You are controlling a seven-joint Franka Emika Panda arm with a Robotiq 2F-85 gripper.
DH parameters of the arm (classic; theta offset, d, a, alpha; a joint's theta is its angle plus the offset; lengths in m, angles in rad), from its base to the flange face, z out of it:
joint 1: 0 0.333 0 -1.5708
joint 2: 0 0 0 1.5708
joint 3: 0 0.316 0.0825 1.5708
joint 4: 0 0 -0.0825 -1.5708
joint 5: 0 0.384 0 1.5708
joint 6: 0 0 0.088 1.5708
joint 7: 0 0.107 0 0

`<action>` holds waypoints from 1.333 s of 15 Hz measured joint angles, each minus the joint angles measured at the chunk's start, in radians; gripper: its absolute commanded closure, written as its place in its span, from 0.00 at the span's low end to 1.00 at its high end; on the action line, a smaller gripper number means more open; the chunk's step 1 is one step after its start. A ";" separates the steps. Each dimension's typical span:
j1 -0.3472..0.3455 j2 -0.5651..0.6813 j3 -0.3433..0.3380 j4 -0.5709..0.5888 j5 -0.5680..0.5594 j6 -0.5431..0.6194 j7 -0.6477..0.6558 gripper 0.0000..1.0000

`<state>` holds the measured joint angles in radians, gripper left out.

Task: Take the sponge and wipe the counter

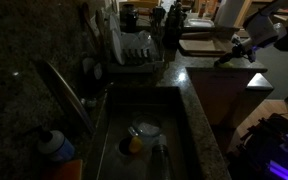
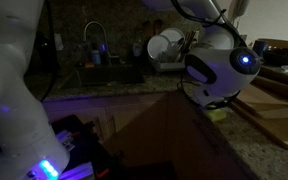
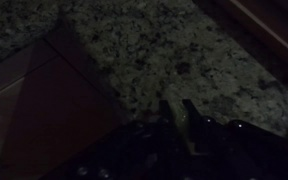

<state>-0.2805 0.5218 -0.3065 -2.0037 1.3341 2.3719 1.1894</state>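
now clamping the sponge (image 2: 216, 113) tight in the gripper (image 3: 178, 110). pressing it onto the counter (image 3: 154, 45), right by the edge.

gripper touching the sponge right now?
Yes. Wrist view: gripper shut over the counter, too dark to see anything between the fingers. In an exterior view the sponge peeks out below the gripper, held at the fingertips.

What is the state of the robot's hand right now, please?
Hand: closed, apparently gripping the sponge, low over the counter.
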 measured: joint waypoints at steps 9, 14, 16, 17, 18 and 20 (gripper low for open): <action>-0.056 0.001 -0.030 -0.025 0.129 0.001 -0.105 0.95; -0.100 0.010 -0.042 -0.029 0.224 0.001 -0.190 0.95; -0.118 0.015 -0.046 -0.033 0.277 0.001 -0.240 0.95; -0.127 0.017 -0.048 -0.035 0.308 0.001 -0.270 0.95; -0.136 0.021 -0.051 -0.036 0.340 0.001 -0.301 0.95; -0.157 0.029 -0.058 -0.037 0.406 0.000 -0.368 0.95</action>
<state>-0.4372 0.5505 -0.3644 -2.0405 1.7398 2.3723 0.8217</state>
